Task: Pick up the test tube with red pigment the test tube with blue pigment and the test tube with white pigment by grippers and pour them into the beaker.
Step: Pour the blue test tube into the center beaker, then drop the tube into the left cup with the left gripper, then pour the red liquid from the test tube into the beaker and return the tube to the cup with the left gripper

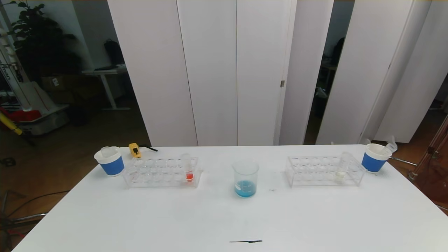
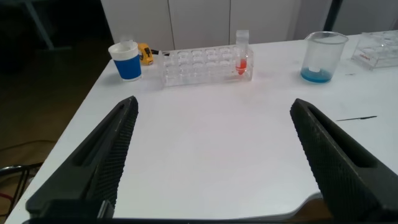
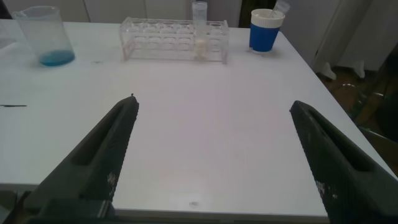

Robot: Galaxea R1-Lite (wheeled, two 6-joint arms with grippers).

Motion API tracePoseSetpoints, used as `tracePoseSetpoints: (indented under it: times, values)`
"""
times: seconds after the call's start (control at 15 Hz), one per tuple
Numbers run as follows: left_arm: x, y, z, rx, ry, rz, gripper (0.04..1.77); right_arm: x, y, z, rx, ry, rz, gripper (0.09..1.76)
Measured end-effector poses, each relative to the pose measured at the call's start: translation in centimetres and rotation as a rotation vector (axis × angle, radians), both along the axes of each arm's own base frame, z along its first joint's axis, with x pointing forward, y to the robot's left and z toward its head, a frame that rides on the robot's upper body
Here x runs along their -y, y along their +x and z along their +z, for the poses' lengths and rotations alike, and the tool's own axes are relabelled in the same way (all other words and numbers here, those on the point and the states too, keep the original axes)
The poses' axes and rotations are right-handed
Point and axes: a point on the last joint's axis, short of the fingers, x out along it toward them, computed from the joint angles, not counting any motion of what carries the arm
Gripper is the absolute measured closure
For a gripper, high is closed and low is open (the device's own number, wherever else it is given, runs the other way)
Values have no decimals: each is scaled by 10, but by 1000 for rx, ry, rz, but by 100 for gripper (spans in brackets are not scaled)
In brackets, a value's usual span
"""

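The beaker (image 1: 245, 178) stands mid-table with sky-blue liquid in its bottom. Left of it, the test tube with red pigment (image 1: 189, 168) stands upright at the right end of a clear rack (image 1: 157, 172). On the right, the test tube with white pigment (image 1: 341, 168) stands in a second clear rack (image 1: 315, 171). A test tube with blue pigment is out of view. My left gripper (image 2: 214, 102) is open and empty, low over the table's near side, facing the red tube (image 2: 242, 53). My right gripper (image 3: 214, 102) is likewise open and empty, facing the white tube (image 3: 199, 28). Neither gripper shows in the head view.
A blue white-rimmed paper cup (image 1: 110, 161) sits left of the left rack, with a small yellow object (image 1: 135, 149) behind it. Another blue cup (image 1: 374, 159) with a clear tube leaning in it stands at the far right. A thin black mark (image 1: 245, 241) lies near the front edge.
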Motion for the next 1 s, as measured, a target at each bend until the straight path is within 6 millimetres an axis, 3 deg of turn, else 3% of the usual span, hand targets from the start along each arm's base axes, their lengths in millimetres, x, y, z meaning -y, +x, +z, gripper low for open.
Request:
tracePoseSetpoints:
  times: [0.47, 1.0]
  values:
    - [-1, 16, -44, 2, -14, 59, 6, 0, 0, 0, 0, 0, 1, 10]
    - [-1, 18, -49, -11, -43, 60, 6, 0, 0, 0, 0, 0, 0, 10]
